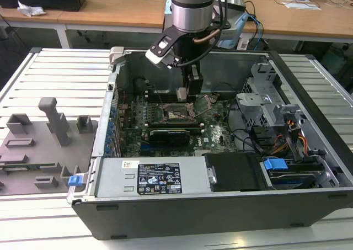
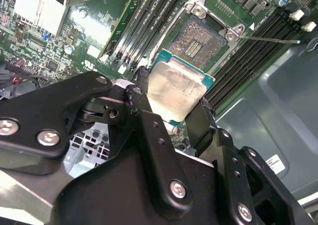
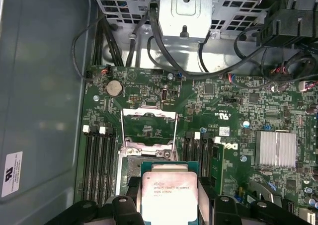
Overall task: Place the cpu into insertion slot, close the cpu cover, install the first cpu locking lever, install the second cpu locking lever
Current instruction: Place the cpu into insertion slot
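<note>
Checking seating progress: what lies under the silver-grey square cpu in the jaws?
The black-framed square insertion slot, pin field bare, no chip in it. In the first wrist view the cpu covers much of that field.

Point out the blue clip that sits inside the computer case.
The inner blue clip, on the exterior view's right, inside the case beside the black panel. The outer blue clip, on the exterior view's left, sits outside the case's wall.
</note>
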{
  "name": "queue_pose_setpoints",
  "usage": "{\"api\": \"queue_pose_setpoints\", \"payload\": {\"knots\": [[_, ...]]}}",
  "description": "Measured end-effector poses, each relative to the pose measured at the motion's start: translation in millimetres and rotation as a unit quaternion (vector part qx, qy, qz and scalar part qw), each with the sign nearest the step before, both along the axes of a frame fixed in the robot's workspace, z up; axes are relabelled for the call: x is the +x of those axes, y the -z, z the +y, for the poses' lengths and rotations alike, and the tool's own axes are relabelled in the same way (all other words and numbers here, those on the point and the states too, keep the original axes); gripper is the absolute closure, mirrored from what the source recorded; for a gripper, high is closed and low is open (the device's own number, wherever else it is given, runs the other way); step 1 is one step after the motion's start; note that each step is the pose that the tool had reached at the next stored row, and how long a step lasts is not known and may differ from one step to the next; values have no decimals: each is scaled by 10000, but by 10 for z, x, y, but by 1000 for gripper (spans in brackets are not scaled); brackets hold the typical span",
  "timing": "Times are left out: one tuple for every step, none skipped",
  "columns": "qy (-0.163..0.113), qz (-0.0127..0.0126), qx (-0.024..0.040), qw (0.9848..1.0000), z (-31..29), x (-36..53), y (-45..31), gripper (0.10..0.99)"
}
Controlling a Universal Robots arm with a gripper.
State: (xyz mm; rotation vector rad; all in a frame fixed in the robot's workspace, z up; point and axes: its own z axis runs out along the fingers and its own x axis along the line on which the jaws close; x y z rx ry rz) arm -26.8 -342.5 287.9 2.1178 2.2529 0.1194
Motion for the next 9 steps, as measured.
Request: {"api": "queue_pose_setpoints", "payload": {"knots": [[2, 0, 0, 10000, 0, 0, 5, 549], [5, 0, 0, 10000, 0, -1, 9, 549], [7, 0, 0, 10000, 0, -1, 14, 549], [9, 0, 0, 10000, 0, -2, 19, 549], [11, 0, 0, 10000, 0, -2, 23, 549], [14, 0, 0, 10000, 0, -2, 28, 549], [17, 0, 0, 10000, 0, -3, 34, 549], [19, 0, 0, 10000, 0, -3, 39, 549], [22, 0, 0, 10000, 0, -4, 45, 549]]}}
